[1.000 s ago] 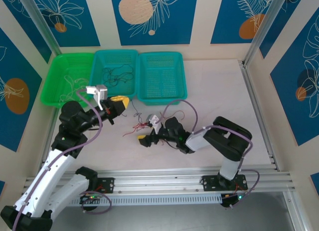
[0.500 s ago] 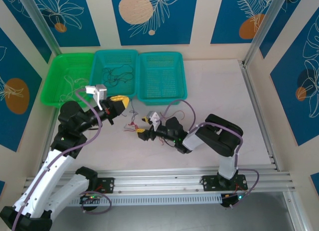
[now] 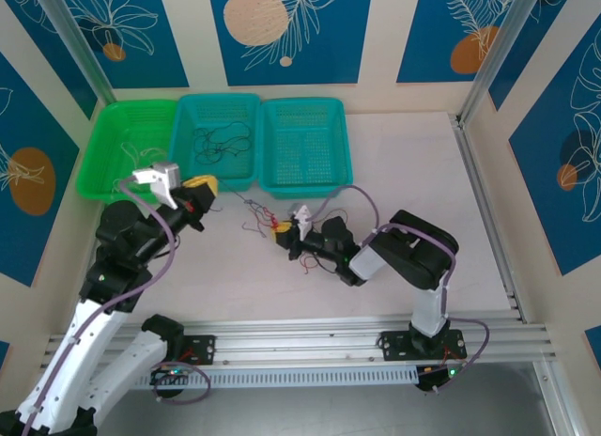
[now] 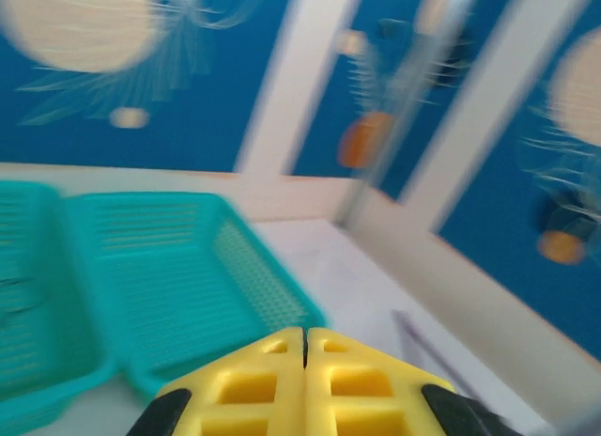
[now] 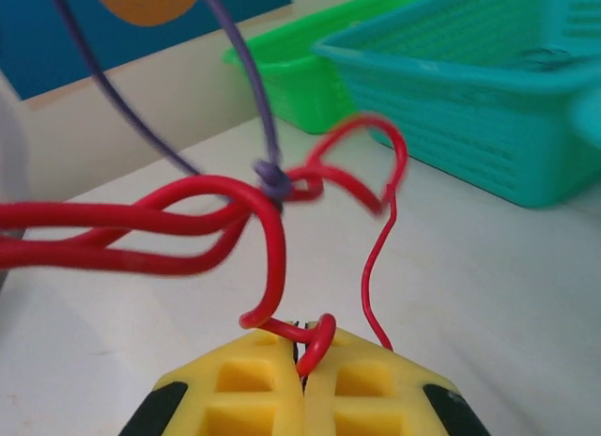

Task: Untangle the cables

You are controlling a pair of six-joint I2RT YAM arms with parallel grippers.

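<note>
My right gripper (image 3: 279,231) (image 5: 302,347) is shut on a loop of the red cable (image 5: 272,239), low over the table's middle. The red cable's tangle (image 3: 266,217) spreads out to the left of the fingertips. A thin purple-looking strand (image 5: 266,126) is knotted into the red loops and runs up out of the right wrist view. My left gripper (image 3: 208,184) (image 4: 304,334) is shut, raised left of the tangle, with a thin strand running from its yellow fingers to the tangle. The black cable (image 3: 221,140) lies in the middle teal basket. The whitish cable (image 3: 131,163) lies in the green basket.
Three baskets stand in a row at the back left: a green basket (image 3: 94,163) (image 5: 310,79), a teal basket (image 3: 218,98) (image 5: 488,107) and a second teal basket (image 3: 300,102) (image 4: 178,267). The lilac arm cord (image 3: 362,194) arches over the right arm.
The right gripper has moved slightly away from the near edge and shut on the red cable. The left gripper has pulled back to the left, toward the baskets, so the tangle is stretched between them.
</note>
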